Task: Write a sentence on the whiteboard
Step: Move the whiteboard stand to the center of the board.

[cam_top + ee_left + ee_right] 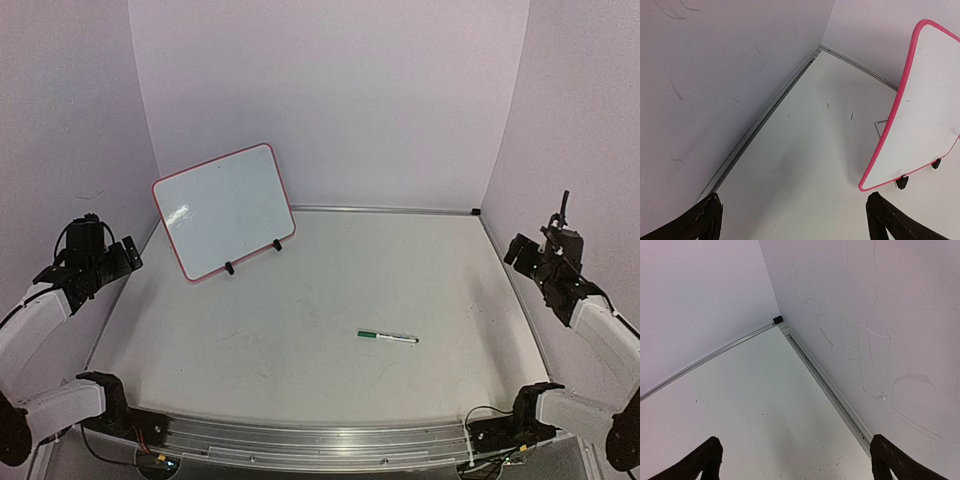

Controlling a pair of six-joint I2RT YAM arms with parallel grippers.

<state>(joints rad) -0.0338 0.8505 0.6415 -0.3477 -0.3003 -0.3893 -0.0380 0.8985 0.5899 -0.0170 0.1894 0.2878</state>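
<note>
Opening step. Blank whiteboard (225, 212) propped at the counter's far-left corner; pen (388, 338) lying toward the front edge (right of centre). Left gripper (792, 212) and right gripper (792, 452) spread wide, empty; pen pickup presumably next.

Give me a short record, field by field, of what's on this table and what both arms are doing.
board: small rectangular glossy white board with pink-red frame, propped on two black clip feet at back left, no writing visible
pen: white marker with green cap, lying flat on the table, apart from the board
left arm: at left edge, jaws open, empty
right arm: at right edge, jaws open, empty
</note>
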